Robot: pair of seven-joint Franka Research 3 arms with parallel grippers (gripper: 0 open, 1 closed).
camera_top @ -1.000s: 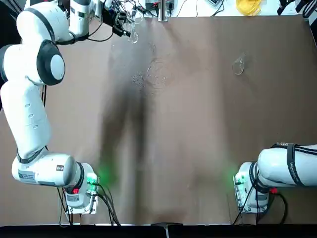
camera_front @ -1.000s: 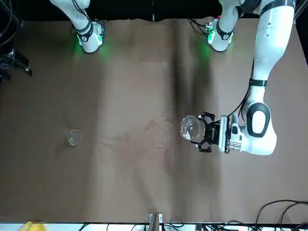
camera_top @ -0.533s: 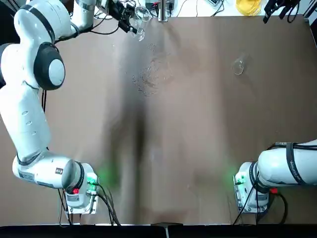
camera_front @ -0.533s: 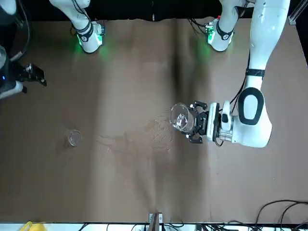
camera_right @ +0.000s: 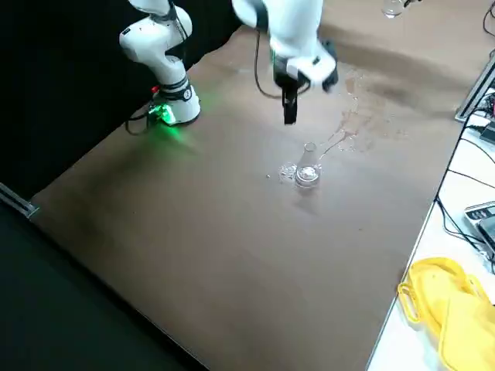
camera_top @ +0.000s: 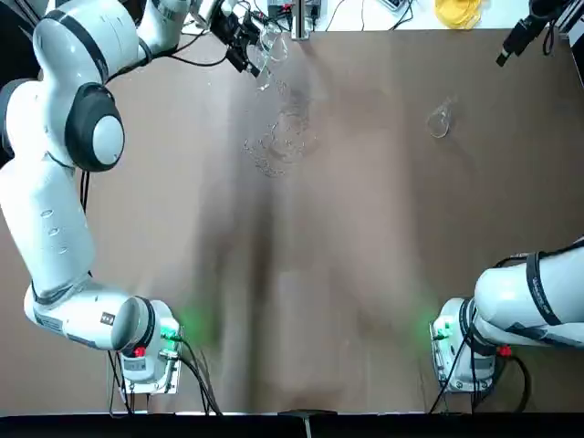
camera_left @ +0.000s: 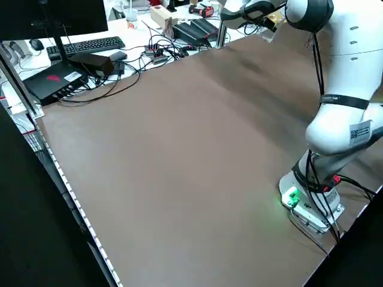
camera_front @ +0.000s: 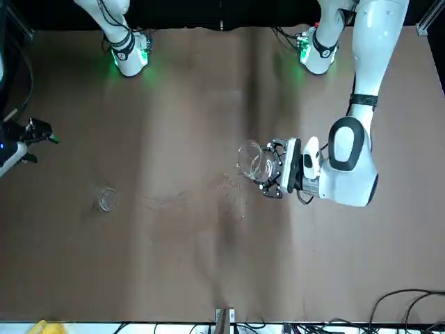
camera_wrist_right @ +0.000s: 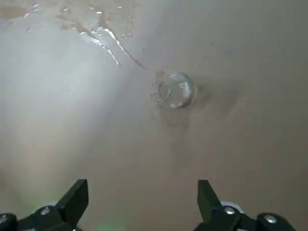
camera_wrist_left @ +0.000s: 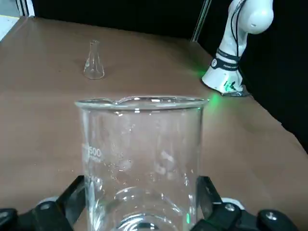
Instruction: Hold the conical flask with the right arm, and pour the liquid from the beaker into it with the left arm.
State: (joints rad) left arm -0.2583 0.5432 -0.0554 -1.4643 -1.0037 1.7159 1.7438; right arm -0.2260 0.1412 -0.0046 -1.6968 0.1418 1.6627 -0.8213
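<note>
With the beaker (camera_wrist_left: 139, 163) clamped in the left gripper (camera_front: 272, 170), the wide-open, empty right gripper (camera_wrist_right: 139, 202) hangs above the flask (camera_wrist_right: 173, 91) and must next descend to grasp it.

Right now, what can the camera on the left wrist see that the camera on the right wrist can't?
Only the left wrist view shows the beaker, upright and gripped in the left pincer, with a green-lit arm base far behind. Only the right wrist view shows the open right pincer hanging above the table, and wet splashes on the brown table. Both show the conical flask standing alone on the table, held by nothing.
</note>
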